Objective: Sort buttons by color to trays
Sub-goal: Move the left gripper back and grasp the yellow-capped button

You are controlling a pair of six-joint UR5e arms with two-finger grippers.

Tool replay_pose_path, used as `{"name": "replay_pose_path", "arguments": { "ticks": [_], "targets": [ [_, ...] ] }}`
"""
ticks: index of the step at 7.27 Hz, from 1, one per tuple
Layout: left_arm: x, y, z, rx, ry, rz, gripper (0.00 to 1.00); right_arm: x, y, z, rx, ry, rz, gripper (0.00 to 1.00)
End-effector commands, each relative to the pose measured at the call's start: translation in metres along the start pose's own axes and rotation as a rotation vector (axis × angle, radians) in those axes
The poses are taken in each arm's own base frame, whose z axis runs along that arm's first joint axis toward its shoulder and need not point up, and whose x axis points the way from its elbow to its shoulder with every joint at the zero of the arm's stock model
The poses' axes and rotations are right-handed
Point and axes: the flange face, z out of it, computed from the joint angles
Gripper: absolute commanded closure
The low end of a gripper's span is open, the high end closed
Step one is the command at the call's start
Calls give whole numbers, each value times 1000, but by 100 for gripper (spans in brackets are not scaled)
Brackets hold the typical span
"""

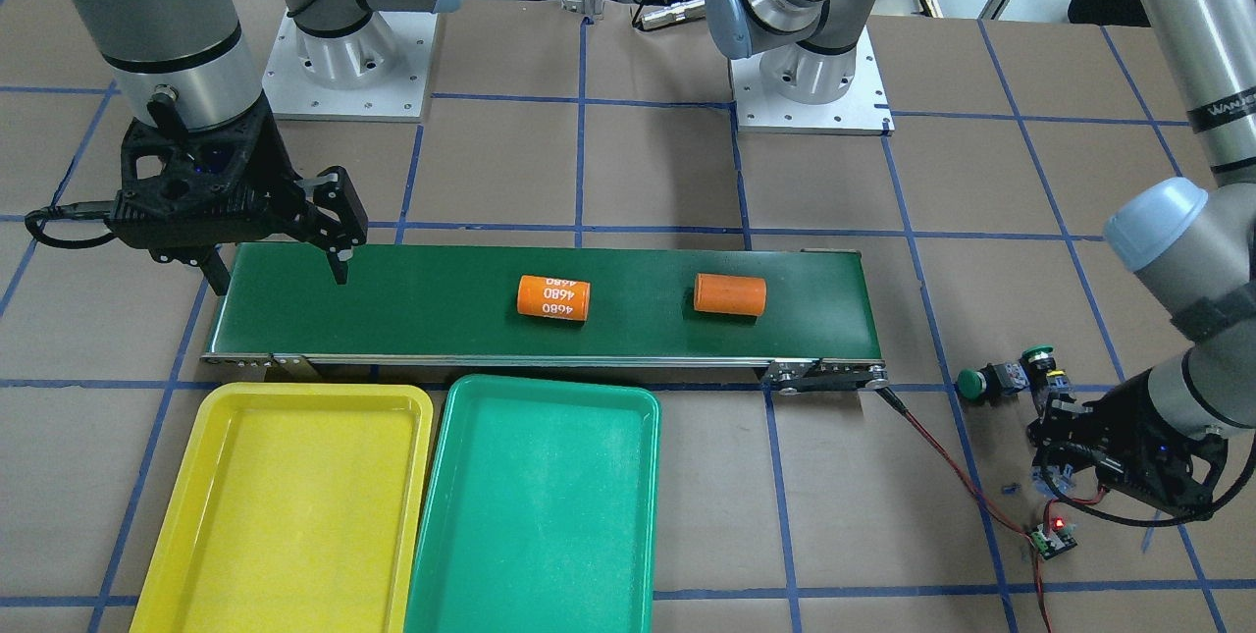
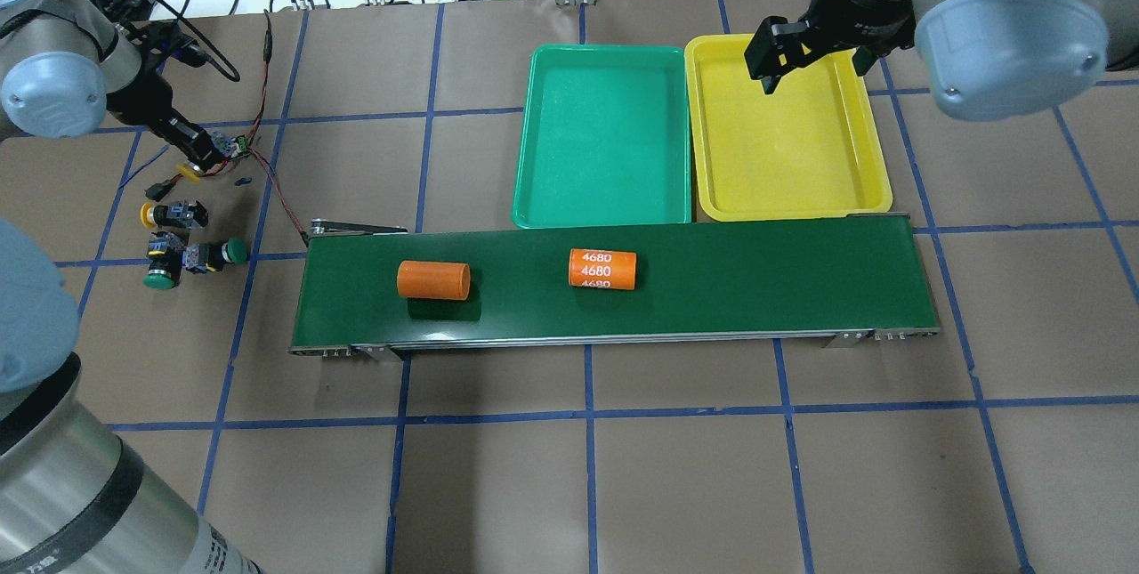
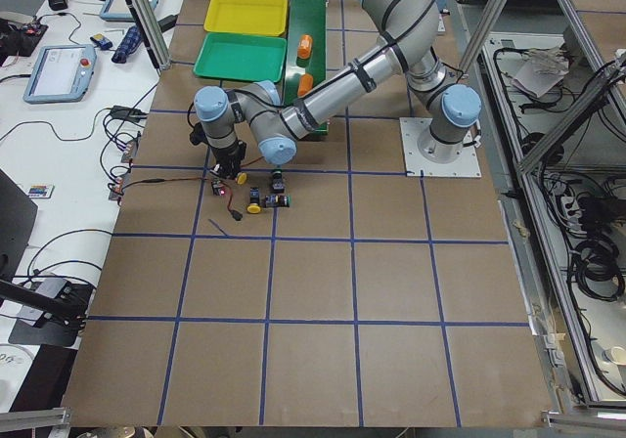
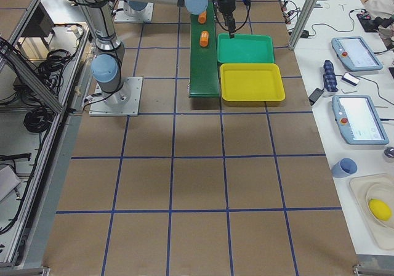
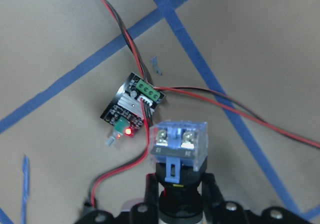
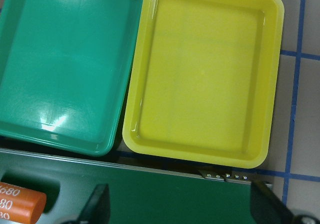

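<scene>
The left gripper [image 5: 180, 184] is clamped on the black body of 1 yellow-capped button [image 5: 178, 146], with a small circuit board [image 5: 131, 109] just ahead of it and 3 more buttons [image 2: 173, 215] on the table [image 2: 534, 467] close beside it. The right gripper [image 6: 181, 201] hangs wide open over the belt [image 6: 150, 184], the yellow tray [image 6: 205, 84] and green tray [image 6: 65, 59] just beyond its fingers.

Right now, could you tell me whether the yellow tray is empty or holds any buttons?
Empty: the yellow tray shows only bare plastic inside.
</scene>
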Motion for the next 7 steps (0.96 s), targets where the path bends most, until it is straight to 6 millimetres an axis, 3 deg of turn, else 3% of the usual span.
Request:
{"name": "replay_pose_path", "arguments": {
  "ticks": [1, 2, 4, 6, 7],
  "targets": [
    [63, 21, -39, -56, 46, -282, 100, -1, 1, 2, -3, -7, 13, 0],
    [98, 35, -36, -76, 51, -338, 100, -1, 1, 2, -3, -7, 13, 0],
    [144, 60, -30, -104, 58, -466, 100, -1, 1, 2, -3, -10, 12, 0],
    [188, 60, -22, -115, 50, -413, 100, -1, 1, 1, -1, -9, 10, 0],
    [200, 63, -19, -121, 51, -405, 100, -1, 1, 2, -3, -10, 10, 0]
  ]
}}
